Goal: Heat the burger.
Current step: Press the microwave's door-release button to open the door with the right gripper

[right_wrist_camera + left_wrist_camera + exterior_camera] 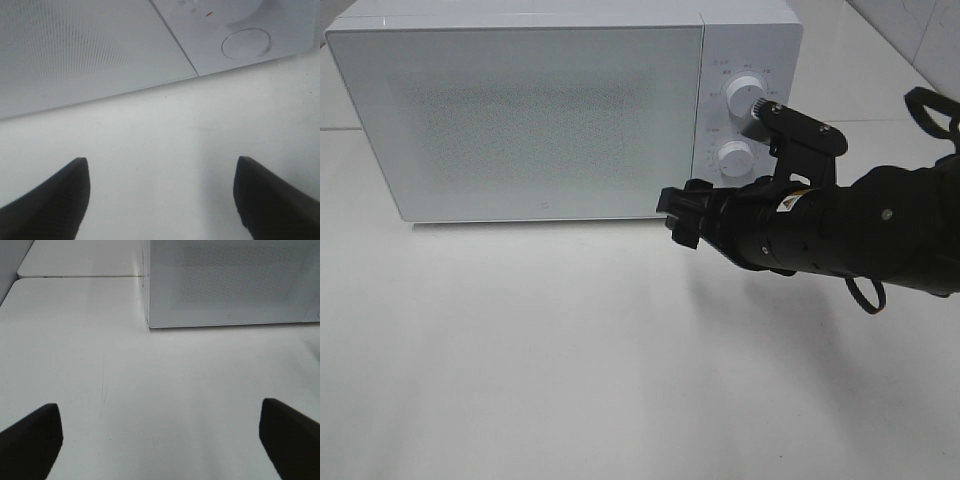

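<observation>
The burger is out of view in every frame. A white microwave (pixel 520 110) stands at the back of the table with its door shut. My right gripper (pixel 682 212) hovers just in front of the microwave's lower right door corner, below the two knobs (pixel 745 95). In the right wrist view the right gripper (pixel 161 195) is open with only bare table between its dark fingers (pixel 50 200). The left gripper (pixel 160 432) is open too, empty, facing the microwave's (pixel 230 280) left front corner from a distance.
The white table (pixel 570 350) stretches in front of the microwave. The right arm's black body (pixel 850 225) crosses the right side of the scene. A table seam (pixel 75 276) runs behind the left of the microwave.
</observation>
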